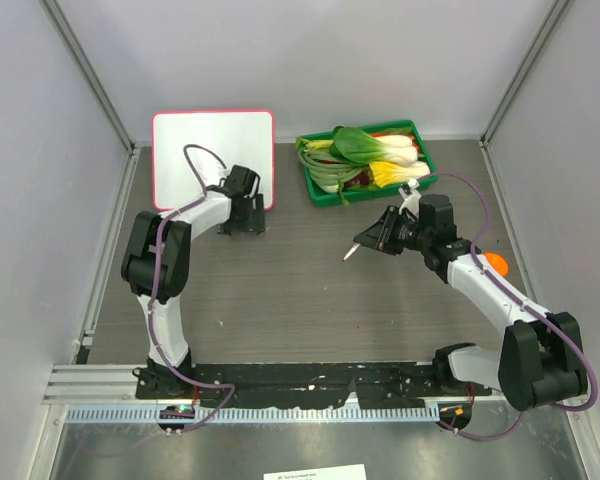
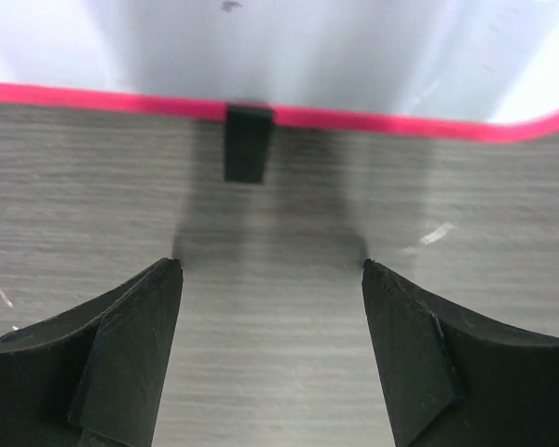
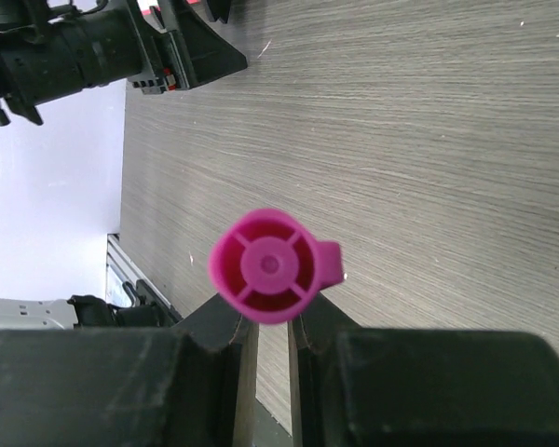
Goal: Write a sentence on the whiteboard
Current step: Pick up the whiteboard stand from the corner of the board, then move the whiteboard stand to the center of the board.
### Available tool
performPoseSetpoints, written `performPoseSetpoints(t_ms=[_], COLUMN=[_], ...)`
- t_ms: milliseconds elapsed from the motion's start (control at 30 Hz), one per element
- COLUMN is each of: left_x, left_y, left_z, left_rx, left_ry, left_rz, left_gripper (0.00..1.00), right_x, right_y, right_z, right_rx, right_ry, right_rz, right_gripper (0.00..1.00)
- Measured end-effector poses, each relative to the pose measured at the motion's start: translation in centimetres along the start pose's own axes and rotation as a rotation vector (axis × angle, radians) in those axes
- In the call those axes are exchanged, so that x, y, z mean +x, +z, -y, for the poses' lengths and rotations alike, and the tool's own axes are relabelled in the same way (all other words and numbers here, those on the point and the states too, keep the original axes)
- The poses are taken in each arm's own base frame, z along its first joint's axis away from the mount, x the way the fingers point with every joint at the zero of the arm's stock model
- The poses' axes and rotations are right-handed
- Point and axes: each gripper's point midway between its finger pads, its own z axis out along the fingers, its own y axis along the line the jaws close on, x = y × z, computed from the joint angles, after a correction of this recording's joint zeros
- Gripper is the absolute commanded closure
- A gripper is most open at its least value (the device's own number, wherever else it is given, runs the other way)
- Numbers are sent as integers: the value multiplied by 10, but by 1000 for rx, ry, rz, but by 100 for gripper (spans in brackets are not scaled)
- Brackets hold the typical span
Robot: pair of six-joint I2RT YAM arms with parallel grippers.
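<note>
Whiteboard (image 1: 212, 150) stands at the far left of the tabletop (image 1: 310, 290), by the back wall. Its writing face is turned toward the arms and its longer side appears to run left to right. No sentence shows on it, so writing is judged not yet begun. Left tool (image 1: 246, 218), spread wide and empty, sits just before the board's lower right edge. Right tool (image 1: 378, 240), well apart, is clamped on a magenta marker (image 3: 270, 265) whose long axis points leftward.

White-and-black arms (image 1: 208, 212), purple cables (image 1: 485, 205)
</note>
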Motion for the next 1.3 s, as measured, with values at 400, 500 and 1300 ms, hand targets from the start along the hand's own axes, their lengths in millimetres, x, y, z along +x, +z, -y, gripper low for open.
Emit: performPoseSetpoints(t_ms=[400,500,1300], left_x=[-42,-50,37], left_y=[33,38,-7], left_z=[-14,-9,-1], left_rx=[-62,-50,0], left_ry=[12,8,-48], left_rz=[55,64,99], left_gripper=[61,81,100], right_x=[0,-1,-3], right_y=[7,8,-25], right_z=[16,15,-18], right_rx=[15,6,-80], right_ry=[27,25,-41], right_rz=[-21,-23,44], right_gripper=[99,99,99])
